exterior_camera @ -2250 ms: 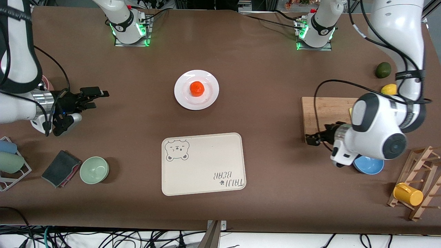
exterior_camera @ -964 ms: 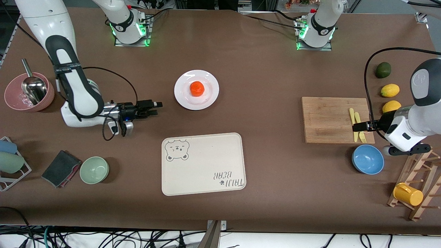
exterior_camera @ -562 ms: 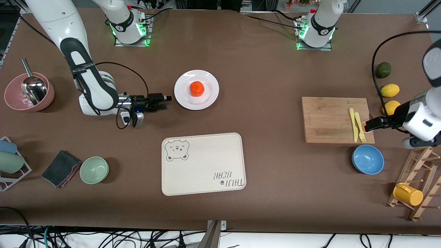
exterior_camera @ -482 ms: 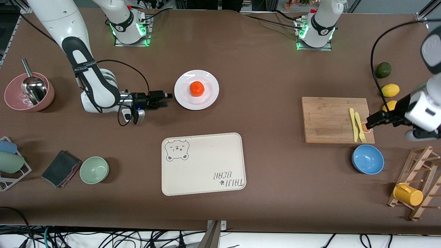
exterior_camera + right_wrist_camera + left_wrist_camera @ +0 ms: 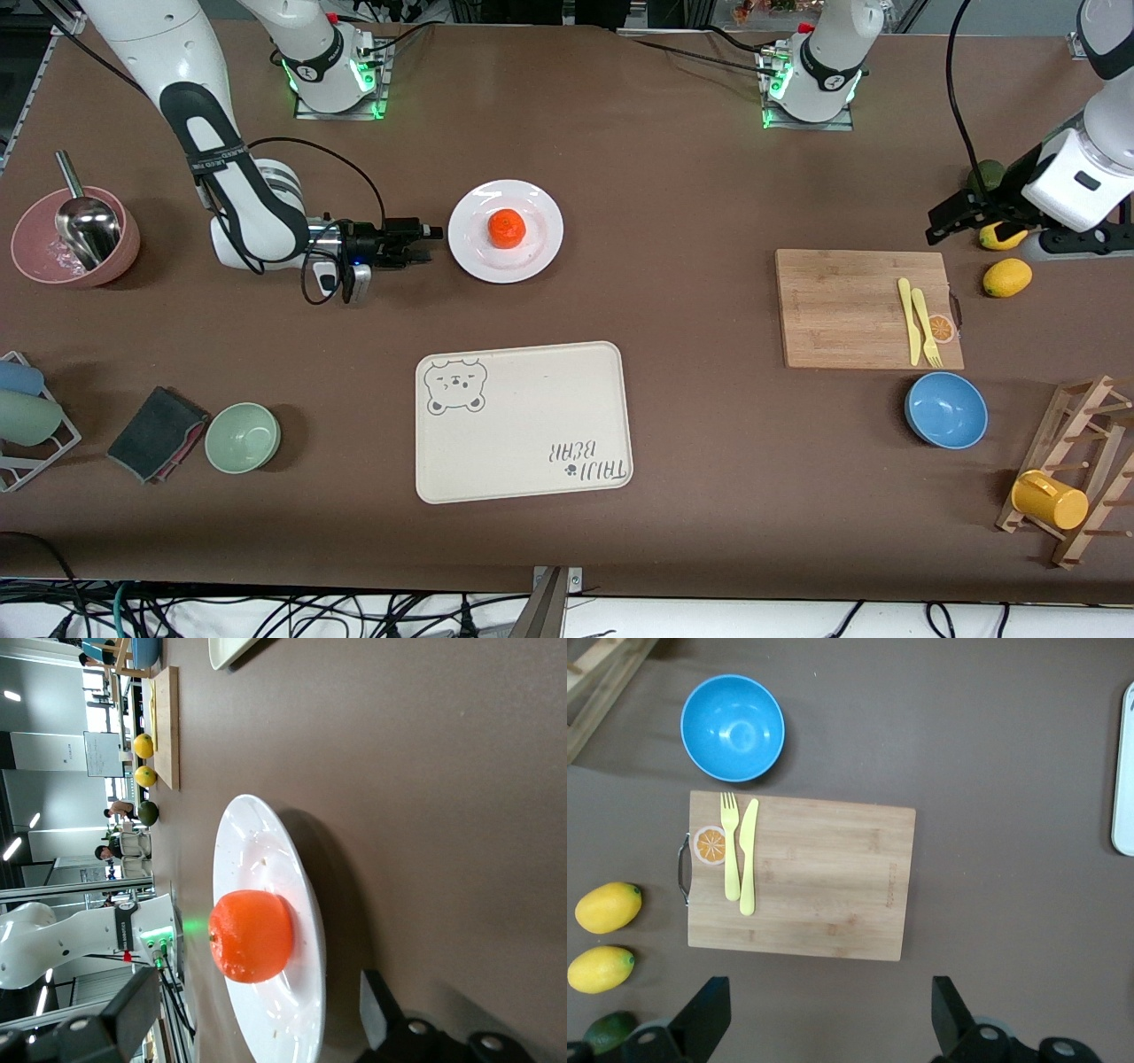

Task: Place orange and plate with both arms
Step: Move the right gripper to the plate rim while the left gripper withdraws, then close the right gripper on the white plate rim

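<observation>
— White plate (image 5: 505,231) with the orange (image 5: 507,228) sitting on it, mid-desk (image 5: 673,195); is that the job finished?

— Can't say. The orange is on the plate, but both rest on the bare desk, farther from the camera than the bear tray (image 5: 523,422), which holds nothing.

— And the arms?

— The right tool (image 5: 422,243) lies low, just beside the plate rim, fingers spread, touching nothing. The left tool (image 5: 946,219) hangs open above the lemons (image 5: 1006,277), apparently waiting. No grasp yet; I'd judge moving is left.
</observation>
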